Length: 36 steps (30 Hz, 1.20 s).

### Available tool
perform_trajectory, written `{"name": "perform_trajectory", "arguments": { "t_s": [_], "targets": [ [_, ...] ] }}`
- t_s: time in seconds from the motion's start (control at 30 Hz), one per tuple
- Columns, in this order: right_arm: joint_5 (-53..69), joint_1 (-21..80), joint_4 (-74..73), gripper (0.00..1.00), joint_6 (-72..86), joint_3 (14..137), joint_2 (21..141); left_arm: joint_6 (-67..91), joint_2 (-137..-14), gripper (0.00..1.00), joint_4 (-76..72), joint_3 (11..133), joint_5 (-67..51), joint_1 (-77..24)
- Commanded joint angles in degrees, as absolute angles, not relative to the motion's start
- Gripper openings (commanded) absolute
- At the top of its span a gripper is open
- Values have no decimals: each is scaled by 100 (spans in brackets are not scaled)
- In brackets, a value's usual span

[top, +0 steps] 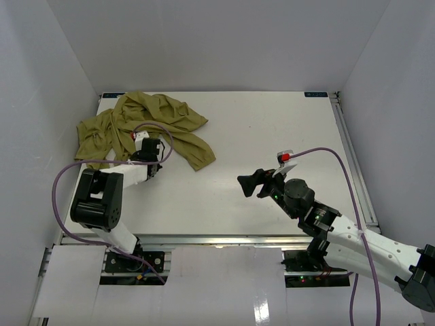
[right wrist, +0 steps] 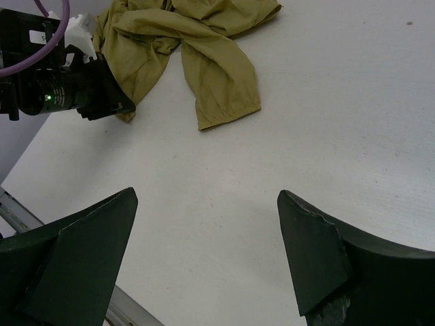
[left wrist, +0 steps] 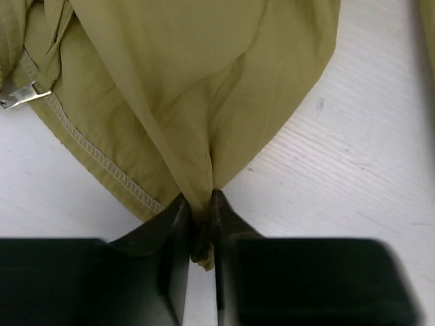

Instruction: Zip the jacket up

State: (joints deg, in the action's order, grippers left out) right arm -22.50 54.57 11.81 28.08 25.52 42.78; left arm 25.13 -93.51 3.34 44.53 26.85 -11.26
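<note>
Shows the jacket (top: 146, 125) bunched in a wrinkled olive heap at the far left corner of the table (top: 272, 136), with one sleeve trailing out toward the middle. Places the left tool (left wrist: 200, 207) at the near edge of that heap, pressed almost fully together on a thin pinched fold of the fabric, which fans upward from between the fingers. Reveals a stitched hem (left wrist: 102, 163) just left of the pinch and a small metal piece (left wrist: 24, 94) at the garment's edge, too blurred to identify. Leaves the right tool (top: 253, 182) spread wide over bare table, well apart from the jacket, gripping nothing.
</note>
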Motion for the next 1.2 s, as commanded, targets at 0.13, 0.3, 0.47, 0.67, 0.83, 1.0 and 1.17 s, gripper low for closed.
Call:
{"name": "perform_trajectory", "arguments": {
  "t_s": [0.13, 0.3, 0.47, 0.67, 0.83, 1.0, 1.17],
  "targets": [
    [-2434, 5484, 1299, 90, 2812, 2654, 4268, 1994, -8840, 0, -274, 4428, 1345, -2511],
    [-2554, 5493, 1292, 90, 2838, 2646, 4356, 2078, -8883, 0, -764, 4555, 843, -3620],
    [-2705, 5484, 1267, 90, 2883, 2630, 4345, 2166, -9249, 0, -1346, 4672, 675, -4536],
    [-2927, 5493, 1248, 90, 2940, 2526, 4064, 2157, -10204, 0, -1794, 5293, 425, -5604],
    [-3189, 5484, 1239, 90, 2990, 2377, 3741, 2252, -10556, 12, -1793, 5781, 385, -5955],
    [-3284, 5484, 1287, 90, 3019, 2247, 3453, 2365, -9860, 65, -1555, 5554, 845, -5959],
    [-3244, 5484, 1327, 90, 2997, 2223, 3375, 2552, -8964, 70, -451, 5382, 1701, -5831]
  ]
}}
